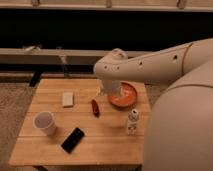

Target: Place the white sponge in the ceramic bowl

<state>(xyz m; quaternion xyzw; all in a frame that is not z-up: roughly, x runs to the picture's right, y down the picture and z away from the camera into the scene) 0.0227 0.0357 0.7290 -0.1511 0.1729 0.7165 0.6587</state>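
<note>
We find the small cream-white rectangular sponge (68,99) lying flat on the wooden table (100,150), well left of the shallow orange-red glazed ceramic bowl (128,97). The gripper (111,90) hangs at the bowl's left rim; it is open. We judge it should travel left, clear of the small red object (95,107), then descend squarely. The bowl's visible part holds nothing; the white paper cup (44,122) likewise.

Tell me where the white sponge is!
In the camera view, the white sponge lies on the wooden table's left side, behind the white cup, left of a red object. The gripper hangs by the ceramic bowl's left edge.
</note>
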